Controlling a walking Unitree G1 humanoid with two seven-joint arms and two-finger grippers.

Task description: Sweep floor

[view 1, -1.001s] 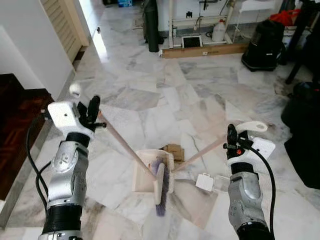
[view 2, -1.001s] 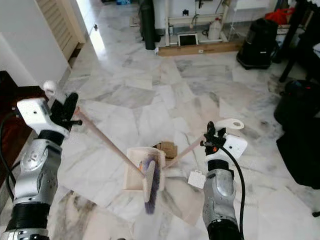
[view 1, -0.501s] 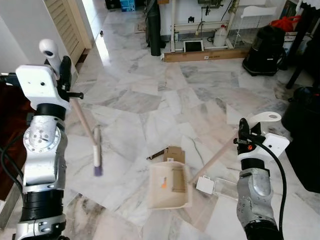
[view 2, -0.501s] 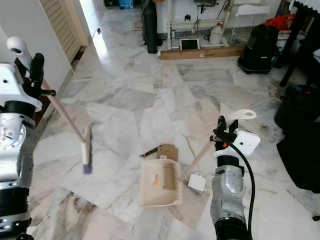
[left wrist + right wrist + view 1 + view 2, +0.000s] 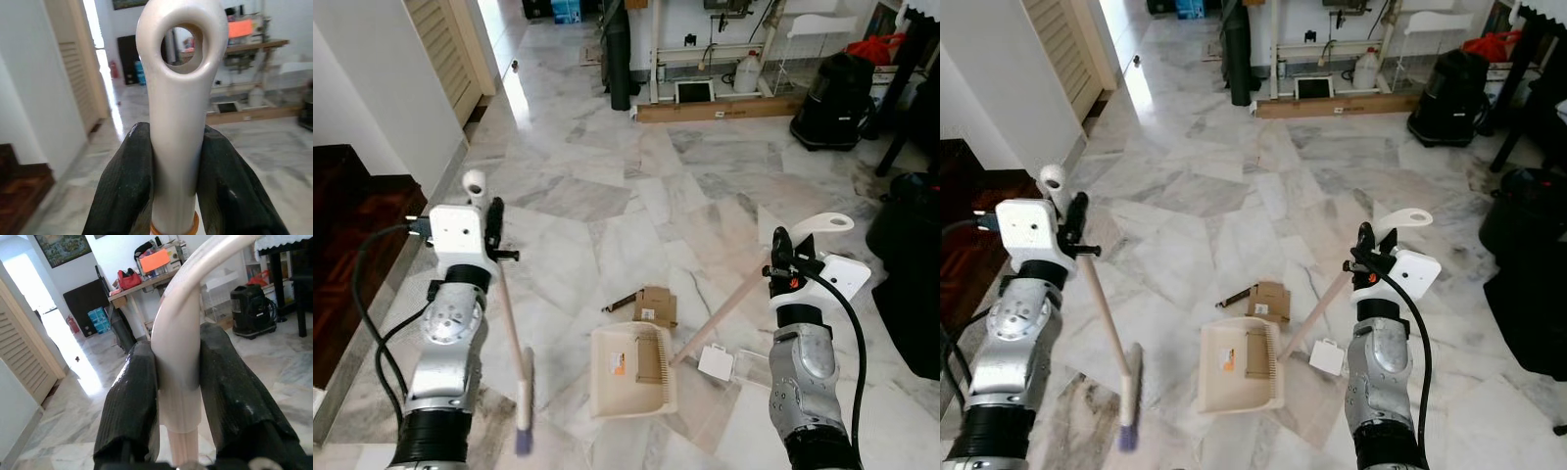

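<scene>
Left tool (image 5: 176,196) is clamped on the pale wooden-handled broom (image 5: 512,343); right tool (image 5: 178,382) grips the cream plastic dustpan (image 5: 632,369) handle, flat on the marble floor (image 5: 607,206).

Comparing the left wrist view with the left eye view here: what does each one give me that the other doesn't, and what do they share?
Left wrist view: the fingers seen close, pressed on both sides of the broom handle, and the hanging hole in its tip.

Left eye view: the broom head low over the floor, the dustpan with cardboard scraps beyond it, and the right gripper holding the dustpan's handle.

Both: the left gripper shut on the broom handle, the marble floor, the louvred door.
</scene>
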